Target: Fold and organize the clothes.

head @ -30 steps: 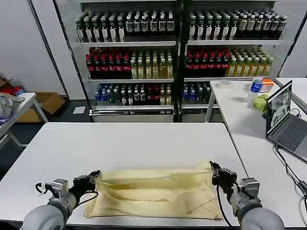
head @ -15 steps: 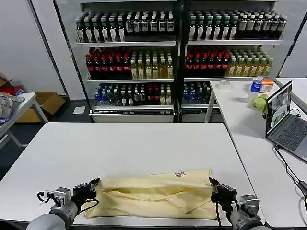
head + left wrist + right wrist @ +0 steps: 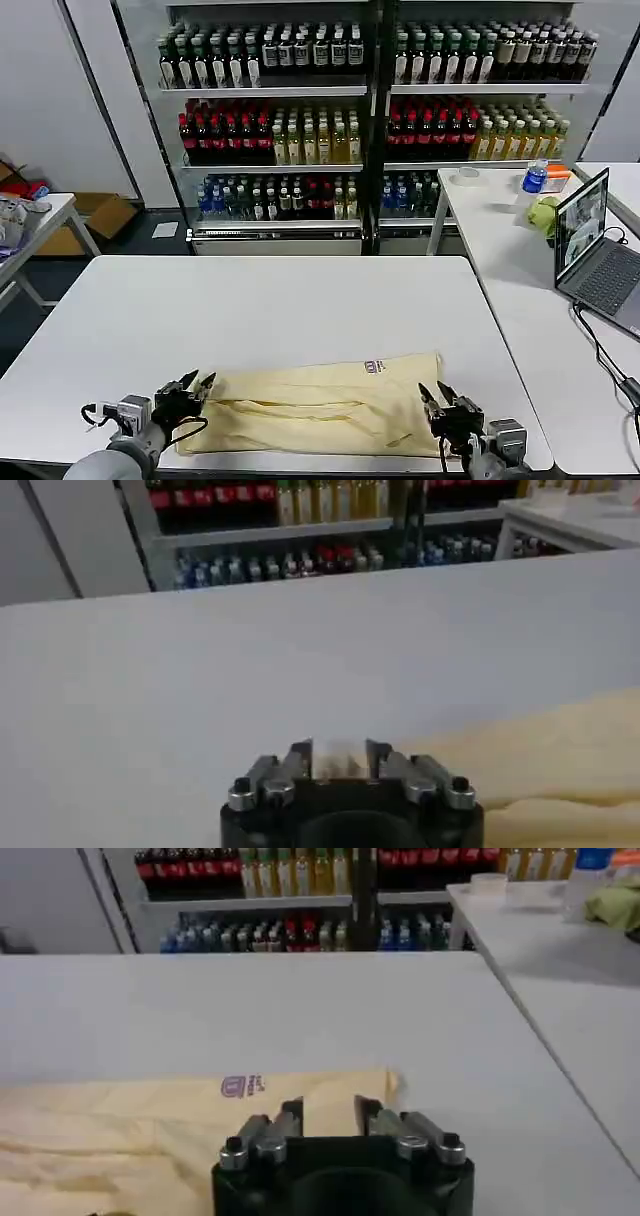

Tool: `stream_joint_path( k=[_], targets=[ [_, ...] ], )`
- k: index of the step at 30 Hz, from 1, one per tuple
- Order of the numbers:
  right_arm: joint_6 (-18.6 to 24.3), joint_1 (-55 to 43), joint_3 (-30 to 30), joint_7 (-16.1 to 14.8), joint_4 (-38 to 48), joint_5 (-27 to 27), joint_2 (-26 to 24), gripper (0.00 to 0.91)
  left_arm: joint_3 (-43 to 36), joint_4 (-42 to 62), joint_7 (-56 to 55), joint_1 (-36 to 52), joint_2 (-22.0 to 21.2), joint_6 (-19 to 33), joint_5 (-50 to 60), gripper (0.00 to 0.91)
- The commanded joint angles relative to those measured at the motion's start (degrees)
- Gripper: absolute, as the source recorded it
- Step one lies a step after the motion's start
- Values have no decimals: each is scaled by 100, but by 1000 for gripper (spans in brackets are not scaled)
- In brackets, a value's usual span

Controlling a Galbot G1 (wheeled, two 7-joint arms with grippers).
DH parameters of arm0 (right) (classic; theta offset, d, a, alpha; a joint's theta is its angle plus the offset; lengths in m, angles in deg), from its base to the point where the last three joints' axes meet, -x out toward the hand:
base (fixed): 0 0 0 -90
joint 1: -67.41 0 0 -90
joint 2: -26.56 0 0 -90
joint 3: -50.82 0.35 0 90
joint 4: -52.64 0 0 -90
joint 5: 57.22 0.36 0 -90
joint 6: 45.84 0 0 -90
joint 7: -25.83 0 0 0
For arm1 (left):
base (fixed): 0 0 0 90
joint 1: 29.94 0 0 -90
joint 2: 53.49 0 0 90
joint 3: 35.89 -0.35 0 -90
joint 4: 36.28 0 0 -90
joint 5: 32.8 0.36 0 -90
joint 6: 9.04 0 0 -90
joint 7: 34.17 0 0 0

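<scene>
The clothes (image 3: 310,405), one pale cream-yellow garment, lie folded in a long strip along the near edge of the white table (image 3: 280,300). The small label with reddish print (image 3: 374,366) faces up near the strip's right end. My left gripper (image 3: 195,384) sits at the strip's left end, fingers spread and open, with some of the cloth showing between them (image 3: 338,755). At the right end my right gripper (image 3: 432,392) is open too, and cloth shows through the gap (image 3: 328,1110) without being pinched. The garment (image 3: 150,1118) and its label (image 3: 243,1086) appear in the right wrist view.
A second white table on the right carries an open laptop (image 3: 595,250), a bottle and a green item. Shelves of drink bottles (image 3: 370,110) line the back wall. A side table at far left holds a greyish cloth pile (image 3: 12,215).
Both grippers drew back toward the near edge, pulling the garment into a narrower folded strip with the label now on top. Their fingers have since opened and let go of the cloth.
</scene>
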Motion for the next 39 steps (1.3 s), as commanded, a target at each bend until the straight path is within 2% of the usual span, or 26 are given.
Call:
stream_joint_path(
  k=[1,12,23,24,25,26,27,30,33,39],
  targets=[
    [6,113,-8,-13,-91,-121,63,907,97,-337,-443,-256,-188,321,123,907],
    [5,135,4,26,-103,-127,162,907,105,-704,-937,-982,-868,418,131,907],
    [6,186,50,70,-135,-122,173,907,-134,-523,-1043,-968,-1351,467,-65,907],
    [7,192,56,71,-143,-122,170,907,-133,-492,-1047,-941,-1369,474,-77,887],
    [6,196,60,70,-151,-121,165,907,-135,-473,-1050,-913,-1380,478,-111,705],
    [7,202,63,71,-155,-121,159,907,-135,-455,-1055,-893,-1390,479,-126,605],
    [7,205,66,72,-158,-121,158,907,-136,-438,-1056,-870,-1401,480,-145,353],
    [7,215,80,71,-166,-115,144,907,-144,-380,-1052,-819,-1437,494,-210,111],
    [7,222,96,70,-179,-104,119,907,-153,-343,-1053,-799,-1479,490,-215,20],
    [7,201,134,75,-188,-61,58,907,-172,-340,-1028,-800,-1537,488,-243,10]
  ],
)
